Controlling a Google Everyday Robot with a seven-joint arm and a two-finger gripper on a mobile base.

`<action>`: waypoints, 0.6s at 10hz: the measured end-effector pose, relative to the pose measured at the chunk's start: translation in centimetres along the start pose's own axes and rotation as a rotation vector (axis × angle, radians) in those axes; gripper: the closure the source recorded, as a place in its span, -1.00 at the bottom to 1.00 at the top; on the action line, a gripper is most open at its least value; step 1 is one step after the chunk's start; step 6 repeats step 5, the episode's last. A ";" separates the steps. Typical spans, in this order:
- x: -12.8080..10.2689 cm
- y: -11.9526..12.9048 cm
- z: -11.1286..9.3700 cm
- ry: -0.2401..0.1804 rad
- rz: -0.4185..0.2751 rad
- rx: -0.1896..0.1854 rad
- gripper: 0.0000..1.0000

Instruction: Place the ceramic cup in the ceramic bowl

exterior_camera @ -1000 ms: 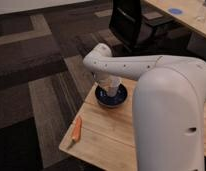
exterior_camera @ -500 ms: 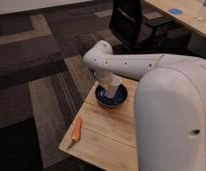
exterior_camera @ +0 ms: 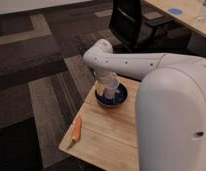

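Ceramic cup (exterior_camera: pixel 110 91) first: we see it as a small white shape right under our gripper (exterior_camera: pixel 108 84), sitting low over or just inside the ceramic bowl (exterior_camera: pixel 111 97), near the table's far edge. Whether our fingers are closed on it or have let go we cannot tell. We judge the cup stiff, smooth and a little slippery, light enough for a side pinch across its wall near the rim, and brittle if it knocks the glazed bowl, so any release should be gentle. Our arm (exterior_camera: pixel 127 62) reaches in from the right, elbow bent high, wrist pointing straight down over the bowl. Further out, a carrot (exterior_camera: pixel 77 130) lies near the wooden table's (exterior_camera: pixel 108 137) left edge, well apart from the bowl
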 end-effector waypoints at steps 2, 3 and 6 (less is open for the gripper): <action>0.3 0.5 -2.6 0.008 0.066 -0.110 -0.60; 0.7 0.5 -3.2 0.022 0.100 -0.158 -0.60; 1.6 0.0 -4.4 0.066 0.179 -0.239 -0.60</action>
